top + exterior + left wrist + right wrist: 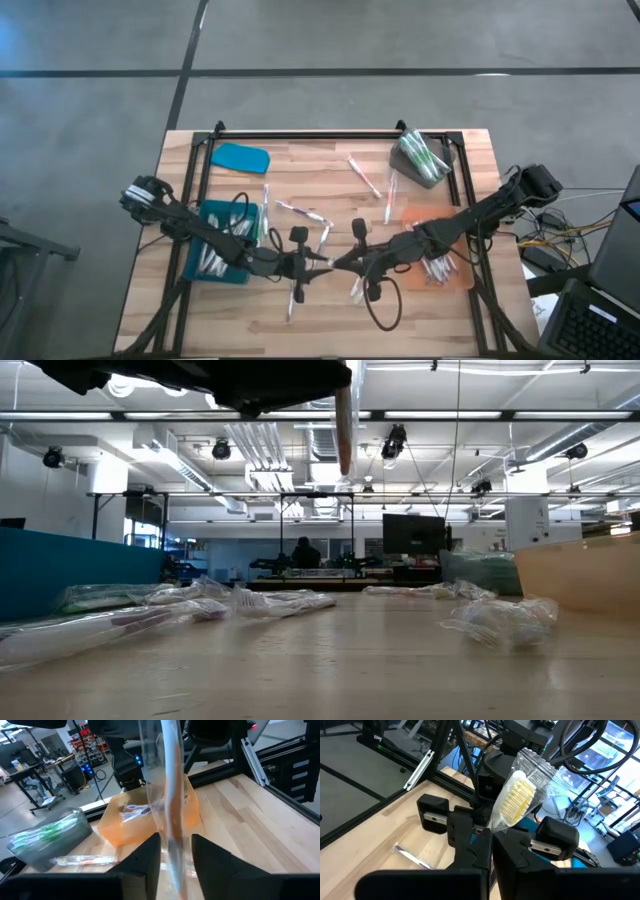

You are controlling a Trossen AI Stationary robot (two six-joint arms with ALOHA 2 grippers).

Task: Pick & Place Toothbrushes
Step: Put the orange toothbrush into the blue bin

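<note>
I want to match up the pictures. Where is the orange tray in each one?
High view: the orange tray is on the table's right side, partly under the right arm.
Low view: its tan wall is at the right edge.
Left wrist view: in the middle, beyond the fingers.
Right wrist view: not in it.
Shared landmark: the grey bin holding green toothbrushes, in the high and left wrist views.

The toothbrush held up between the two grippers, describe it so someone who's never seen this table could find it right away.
Start at the wooden table and look to its middle near the front edge, where the left gripper and right gripper meet. The toothbrush is pinched between them in a clear wrapper, raised off the wood. Unlike the other wrapped brushes, which lie flat or in trays, it is held in the air.
</note>
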